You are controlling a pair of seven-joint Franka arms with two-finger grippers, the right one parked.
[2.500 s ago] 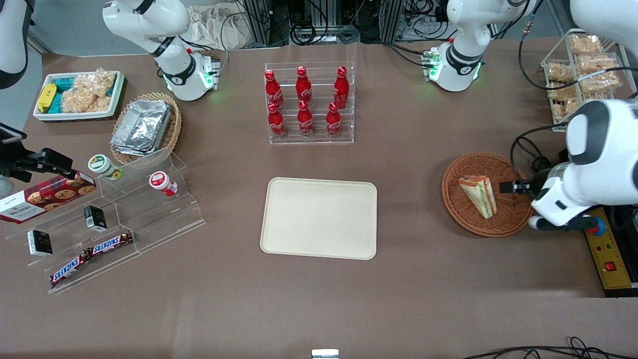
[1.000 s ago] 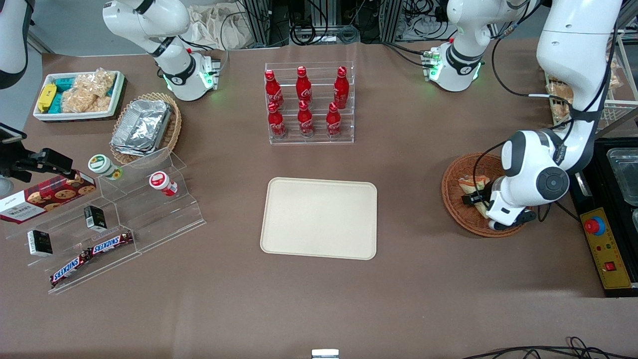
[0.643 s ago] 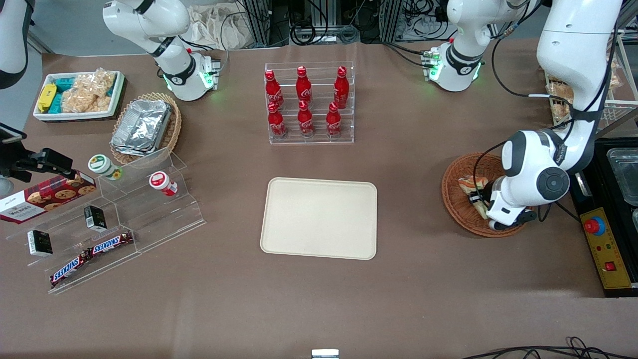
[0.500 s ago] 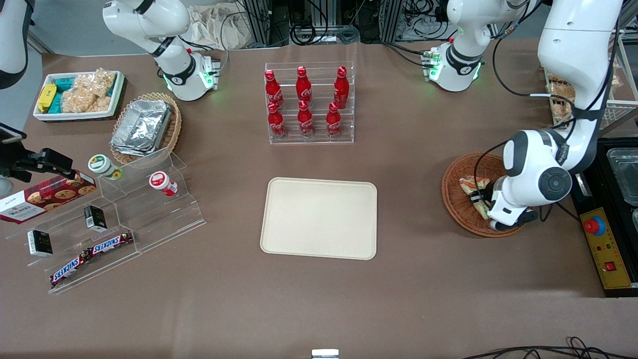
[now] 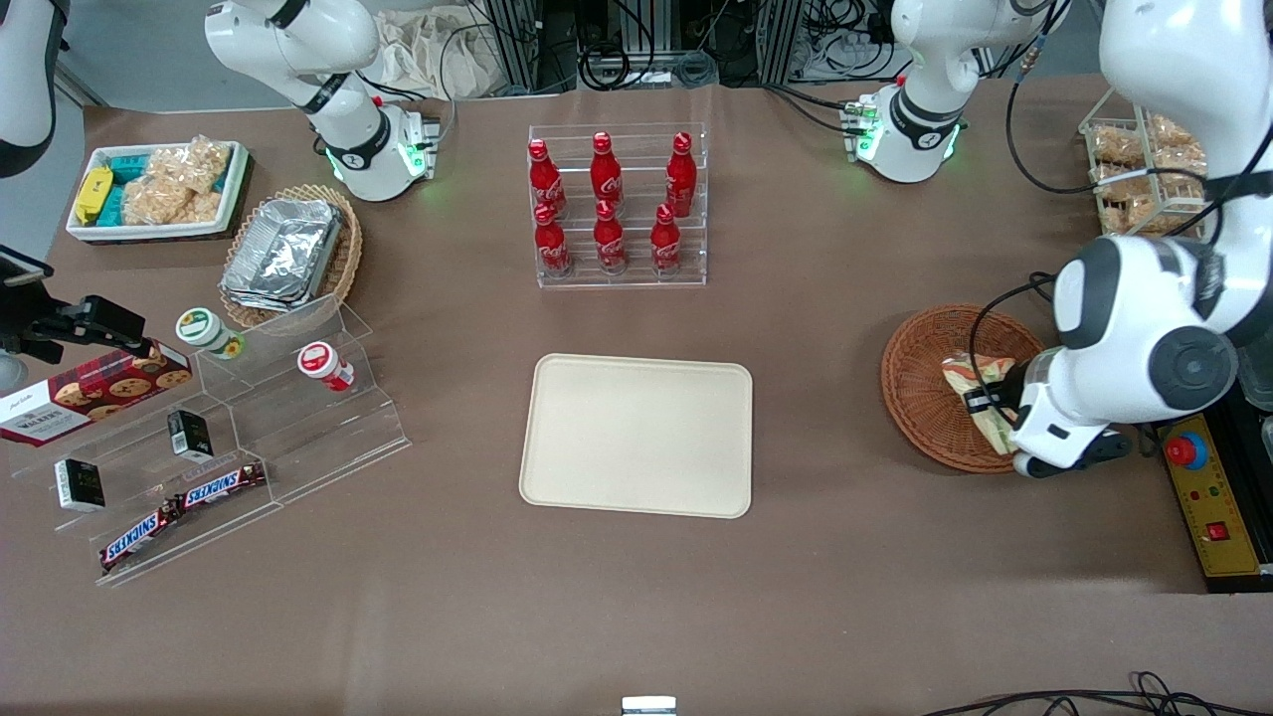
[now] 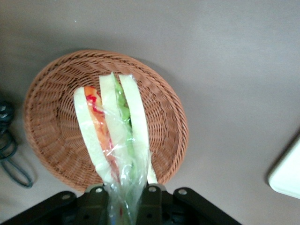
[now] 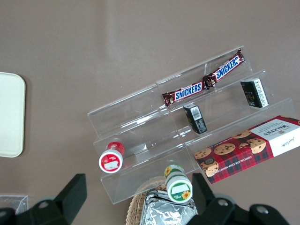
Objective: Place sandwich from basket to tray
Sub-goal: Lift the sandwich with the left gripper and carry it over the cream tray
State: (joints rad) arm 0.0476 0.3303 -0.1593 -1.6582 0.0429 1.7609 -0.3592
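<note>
Arm covers part of basket (image 5: pixel 925 398) — gripper (image 6: pixel 123 191) jaws in view

end effector (image 5: pixel 980 403): above basket (image 5: pixel 920 398), at working arm's end of counter (image 5: pixel 845 557) | sandwich (image 6: pixel 115 136): between its fingers (image 6: pixel 96 199), over the basket | tray (image 5: pixel 636 435): well apart, toward parked arm's end

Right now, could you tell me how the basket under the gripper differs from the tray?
The basket is round, reddish-brown woven wicker; the tray is rectangular, smooth and cream. The gripper, shut on the sandwich, is above the basket; nothing lies on the tray. The basket sits toward the working arm's end of the table, the tray mid-table. Both are shallow.
</note>
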